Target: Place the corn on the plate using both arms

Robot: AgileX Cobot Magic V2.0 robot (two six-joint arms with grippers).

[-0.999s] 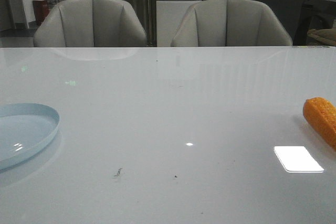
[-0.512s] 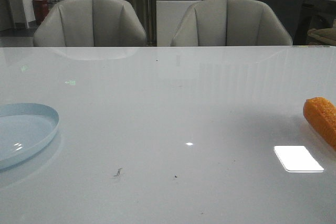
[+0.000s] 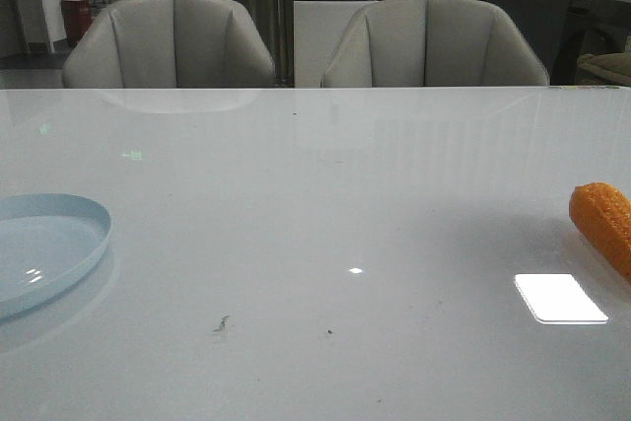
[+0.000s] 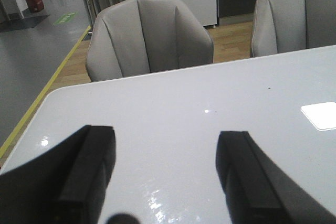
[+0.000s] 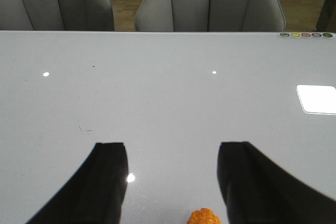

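Note:
The orange corn (image 3: 603, 226) lies on the white table at the right edge of the front view, partly cut off. Its tip (image 5: 203, 217) also shows in the right wrist view, between the fingers of my right gripper (image 5: 172, 153), which is open and above the table. The pale blue plate (image 3: 44, 248) sits at the left edge of the front view with nothing on it. My left gripper (image 4: 167, 139) is open over bare table, nothing between its fingers. Neither arm shows in the front view.
The glossy white table (image 3: 325, 204) carries a bright rectangular light reflection (image 3: 560, 298) near the corn. Two grey chairs (image 3: 170, 41) (image 3: 434, 44) stand behind the far edge. Several small round stickers (image 5: 306, 35) sit near the table's far corner.

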